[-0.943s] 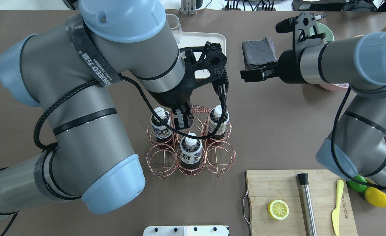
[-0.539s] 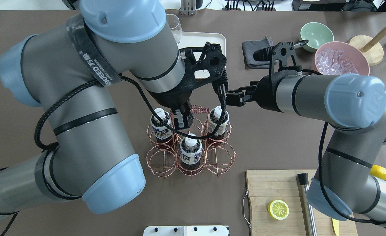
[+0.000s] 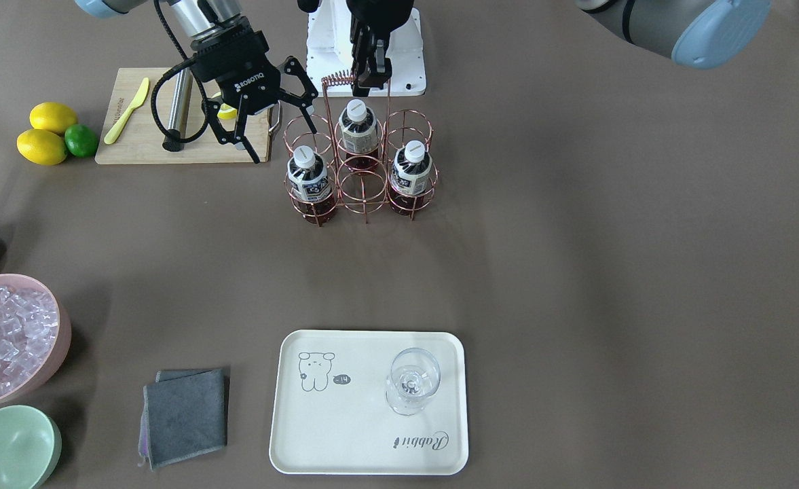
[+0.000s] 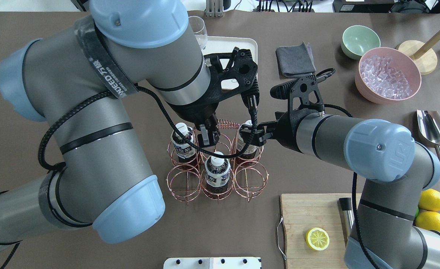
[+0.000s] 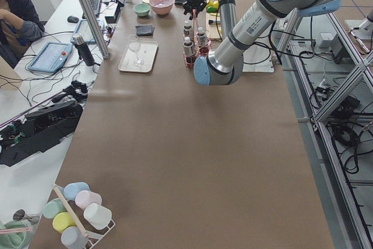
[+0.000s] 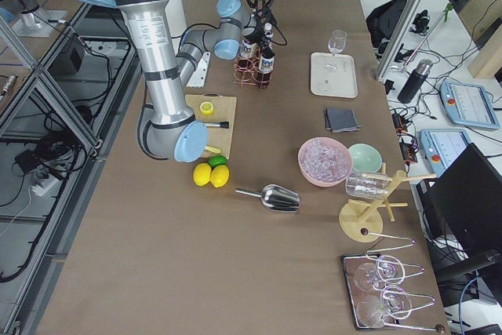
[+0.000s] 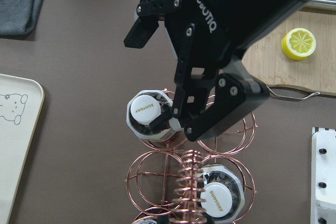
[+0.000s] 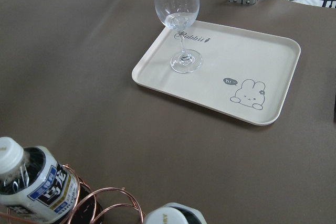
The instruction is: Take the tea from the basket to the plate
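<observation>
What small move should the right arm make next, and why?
Probably move the right claw over and down to the bottle. Its open fingers don't yet stand on either side of that bottle's neck, and the left claw is shut on the basket handle, steadying it.

You see right gripper (image 7: 147, 80) reaching in from frame top, jaws spread wide. One finger (image 7: 140, 29) over bare table. Other finger's tip overlaps edge of tea (image 7: 144, 109); contact unclear. Tea stands in basket (image 7: 188, 187) ring below tool. Second bottle (image 7: 218, 199) in ring farther from tool. Plate (image 7: 16, 145) corner off fingertip side. Lemon half (image 7: 299, 43) on cutting board (image 7: 294, 74), behind gripper body.
</observation>
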Robot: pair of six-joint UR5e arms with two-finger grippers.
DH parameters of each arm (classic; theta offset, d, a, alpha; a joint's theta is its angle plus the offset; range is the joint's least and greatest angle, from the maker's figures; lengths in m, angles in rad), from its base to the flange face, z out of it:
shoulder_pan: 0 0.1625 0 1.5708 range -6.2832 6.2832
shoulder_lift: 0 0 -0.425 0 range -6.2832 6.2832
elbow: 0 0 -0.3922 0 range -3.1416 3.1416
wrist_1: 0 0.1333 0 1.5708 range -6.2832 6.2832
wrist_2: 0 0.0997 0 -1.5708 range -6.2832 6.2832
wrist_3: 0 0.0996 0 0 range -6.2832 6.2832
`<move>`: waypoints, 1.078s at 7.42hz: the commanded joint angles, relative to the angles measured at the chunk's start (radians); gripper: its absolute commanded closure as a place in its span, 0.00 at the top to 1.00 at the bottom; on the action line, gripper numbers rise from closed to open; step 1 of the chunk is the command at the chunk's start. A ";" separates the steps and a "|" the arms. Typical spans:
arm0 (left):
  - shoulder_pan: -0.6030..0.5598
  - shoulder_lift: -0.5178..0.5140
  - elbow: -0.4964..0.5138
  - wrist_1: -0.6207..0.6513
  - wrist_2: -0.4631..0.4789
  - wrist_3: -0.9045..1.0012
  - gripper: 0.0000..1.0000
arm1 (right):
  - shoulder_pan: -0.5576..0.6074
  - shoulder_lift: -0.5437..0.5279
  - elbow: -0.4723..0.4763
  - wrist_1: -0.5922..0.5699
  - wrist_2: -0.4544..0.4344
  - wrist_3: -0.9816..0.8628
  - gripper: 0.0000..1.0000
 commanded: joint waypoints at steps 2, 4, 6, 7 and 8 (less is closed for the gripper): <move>0.000 -0.001 -0.002 0.000 0.000 0.000 0.00 | -0.020 0.008 -0.052 0.006 -0.020 -0.017 0.94; 0.000 0.001 -0.002 0.000 0.000 0.000 0.00 | -0.019 0.016 -0.064 0.006 -0.023 -0.045 0.84; 0.000 0.001 -0.002 0.000 0.000 0.000 0.00 | -0.011 0.037 -0.065 0.000 -0.021 -0.061 0.84; 0.000 -0.001 -0.002 0.000 0.000 0.000 0.00 | -0.011 0.045 -0.067 -0.004 -0.021 -0.062 0.83; 0.000 0.001 -0.002 0.000 0.000 0.000 0.00 | -0.011 0.045 -0.067 -0.004 -0.021 -0.062 0.80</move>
